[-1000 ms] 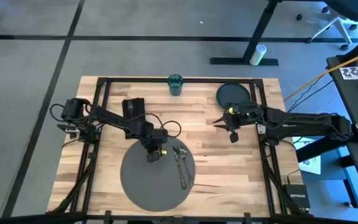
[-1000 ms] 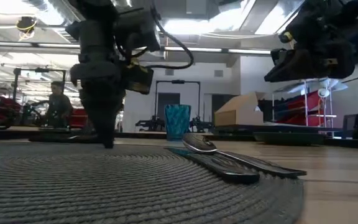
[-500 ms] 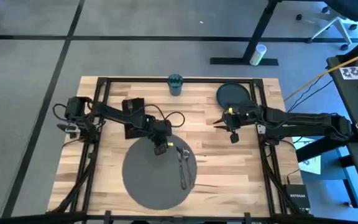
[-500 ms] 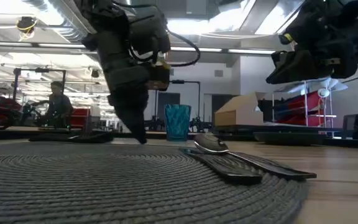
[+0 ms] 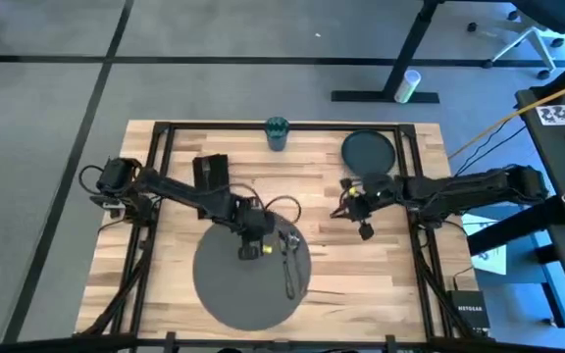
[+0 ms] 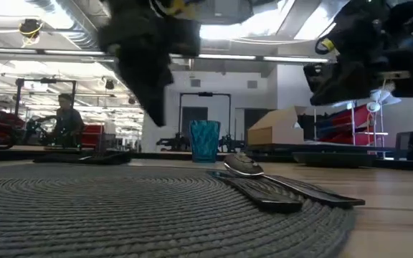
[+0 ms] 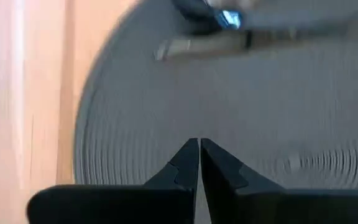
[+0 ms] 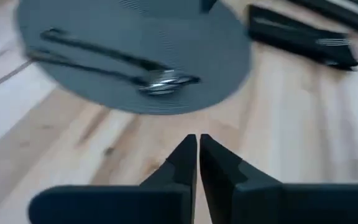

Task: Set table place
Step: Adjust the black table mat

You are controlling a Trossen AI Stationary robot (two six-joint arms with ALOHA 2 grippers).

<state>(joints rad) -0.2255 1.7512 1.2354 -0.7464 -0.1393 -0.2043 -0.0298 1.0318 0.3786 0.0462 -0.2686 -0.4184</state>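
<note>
There is white print on a black box (image 5: 471,315) at the counter's lower right corner in the high view; it looks like "NETGEAR", though it is small.

The counter (image 5: 332,279) is a light wood plank top with black frame rails. A large round grey woven mat (image 5: 226,284) lies at its near middle. 2 metal utensils, a fork and a spoon (image 5: 287,259), lie side by side on the mat's right part, bright heads toward the far edge. A teal cup (image 5: 277,132) stands upright at the far rail, well apart from the mat. A dark round plate (image 5: 368,150) sits at the far right, and a black napkin (image 5: 210,172) lies on the wood just beyond the mat's upper left.

The left gripper (image 5: 250,245) hangs above the mat, just left of the utensils, its fingers (image 7: 185,168) clenched together on nothing. The right gripper (image 5: 346,206) hovers over bare wood between the mat and the plate, its fingers (image 8: 185,162) also pressed closed and empty.

Open wood runs to the right of the mat as far as the right rail, and along the left side.
</note>
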